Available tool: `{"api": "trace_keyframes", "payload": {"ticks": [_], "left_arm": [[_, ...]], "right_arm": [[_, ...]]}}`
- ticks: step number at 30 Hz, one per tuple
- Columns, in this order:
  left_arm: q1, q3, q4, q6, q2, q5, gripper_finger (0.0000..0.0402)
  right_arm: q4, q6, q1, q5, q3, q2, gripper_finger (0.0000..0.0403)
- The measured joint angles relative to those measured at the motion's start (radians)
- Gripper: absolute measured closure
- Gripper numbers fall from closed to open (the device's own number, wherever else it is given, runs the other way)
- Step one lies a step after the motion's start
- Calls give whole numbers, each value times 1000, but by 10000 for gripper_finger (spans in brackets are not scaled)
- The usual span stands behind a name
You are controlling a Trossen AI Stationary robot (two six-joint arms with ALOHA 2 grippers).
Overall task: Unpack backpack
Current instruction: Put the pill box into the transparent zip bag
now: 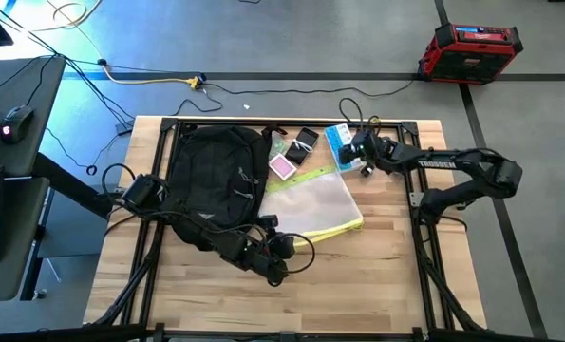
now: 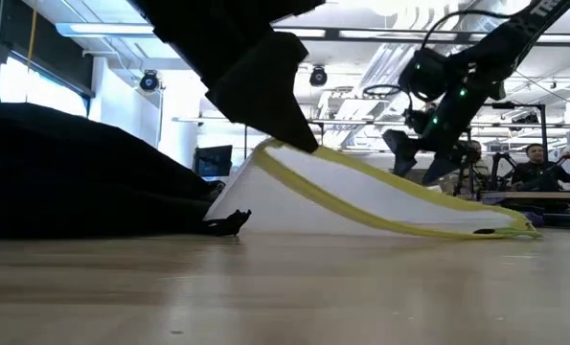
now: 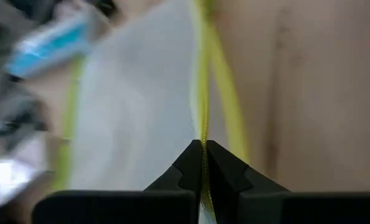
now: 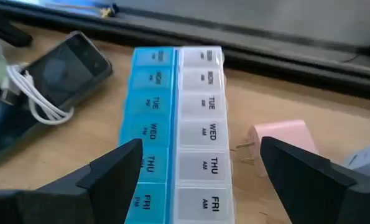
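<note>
From above, the backpack (image 1: 216,180) is lying toward the bench's (image 1: 377,275) left side, reaching from near the far edge to past the middle. The left gripper (image 1: 274,249) is sitting just beside its near end, its fingers pinching the near corner of a clear pouch (image 1: 310,204) with yellow edging that is spreading across the middle of the bench. Between the pouch and the far edge a pink card (image 1: 282,167), a phone (image 1: 306,140) and a blue pill box (image 1: 337,144) are lying close together. The right gripper (image 1: 350,152) is hovering over the pill box near the far edge.

At bench level, the backpack (image 2: 74,172) is slumping as a dark mound, and the pouch (image 2: 361,196) is slanting up from the bench, its raised corner under the left arm's dark fingers (image 2: 280,86). The right gripper (image 2: 421,153) is hanging above the pouch's far end.

At the left wrist, the fingers (image 3: 222,171) are pressing together on the pouch's yellow zipper (image 3: 203,93).

At the right wrist, the fingers (image 4: 119,165) are standing wide apart, straddling the pill box (image 4: 175,124), with the phone (image 4: 63,68), a white cable (image 4: 29,96) and a pink block (image 4: 281,137) lying nearby.
</note>
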Motion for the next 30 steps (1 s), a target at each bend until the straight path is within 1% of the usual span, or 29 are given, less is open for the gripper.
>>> {"api": "trace_keyframes", "payload": {"ticks": [3,6,10,14,18,21,23,25,27,30], "left_arm": [[2,-2,-21,-50,0,94,384],[2,-2,-83,-84,0,146,346],[-6,20,-195,-128,-3,168,286],[-16,83,-330,-193,-4,168,248],[-27,153,-433,-265,-4,168,236],[-41,185,-444,-262,-6,158,238],[-45,189,-434,-222,-6,110,239],[-43,189,-423,-169,-6,28,240],[-13,189,-403,-100,-6,-27,241],[58,189,-347,-6,-4,-28,241]], "right_arm": [[-2,-14,-23,-52,0,48,90],[-3,-25,-25,-63,0,105,90],[29,-21,-25,-71,5,150,90],[57,-20,-32,-110,4,162,90],[59,-18,-51,-188,4,163,90],[56,-33,-55,-246,4,163,90],[51,-37,-52,-299,4,163,90],[48,-40,-44,-374,3,163,90],[44,-39,-25,-431,3,164,90],[41,-42,10,-445,2,164,90]]}}
